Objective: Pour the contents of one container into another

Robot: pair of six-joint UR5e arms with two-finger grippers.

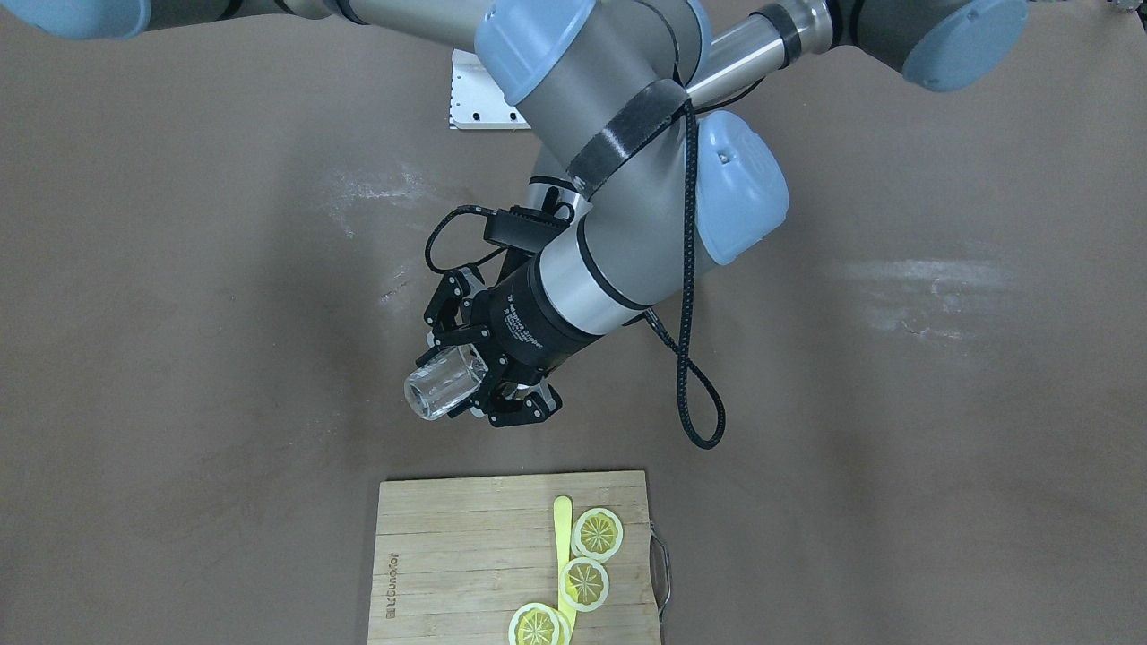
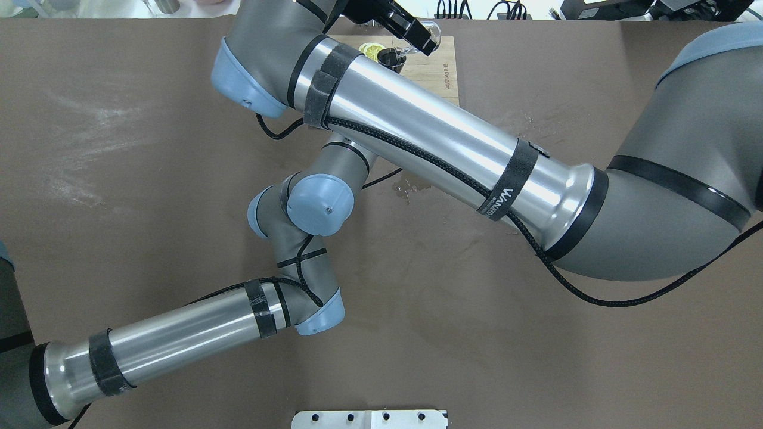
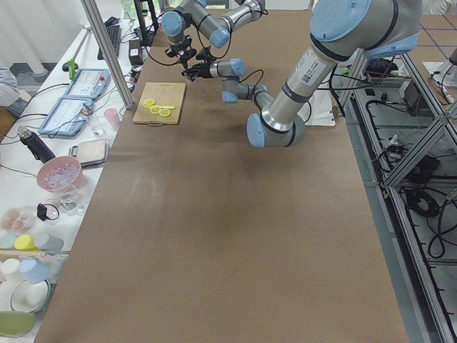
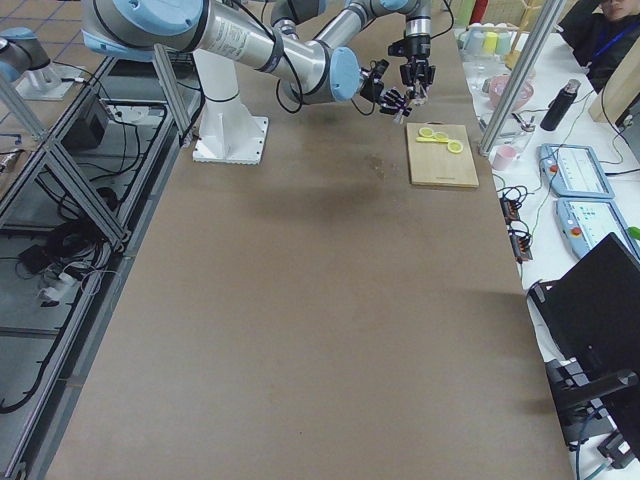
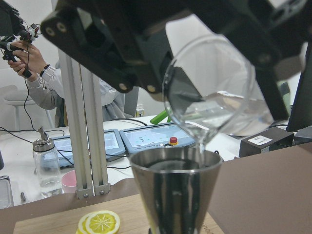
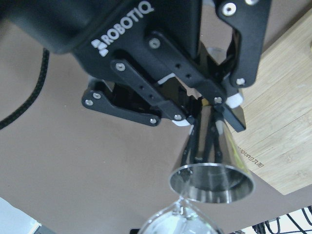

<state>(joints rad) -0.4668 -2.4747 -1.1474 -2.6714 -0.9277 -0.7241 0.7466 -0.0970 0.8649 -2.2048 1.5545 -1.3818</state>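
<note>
Progress: the pour looks to be under way. A thin clear stream [image 5: 201, 144] drops from the small clear glass beaker-like cup with a pouring lip [image 5: 214, 92] into the small silvery steel hourglass-shaped jigger [image 5: 175, 195]. Both vessels are already lifted and brought together.
Left to do: as I judge it, finish the pour, tip the glass cup upright and set both vessels down.
Source container: the glass cup is tipped well over, with its lip just above the jigger's rim. Clear liquid is pooled along its lower side, so it is not yet empty.
Receiving container: the jigger stands upright with one open cone facing up. Its inside looks dark, and I cannot tell the level.
Right hand: the right hand [image 1: 479, 381] is closed around the glass cup's body, a finger on either side.
Left hand: the left hand [image 6: 209, 109] is pinched on the jigger at about its narrow waist.
Where: both vessels are held in the air over the brown surface [image 1: 179, 358]. They are near the robot-side edge of the bamboo cutting board [image 1: 448, 573] and do not rest on it.
Nearby: yellow lemon slices [image 1: 598, 533] lie on the board, apart from the pour.
</note>
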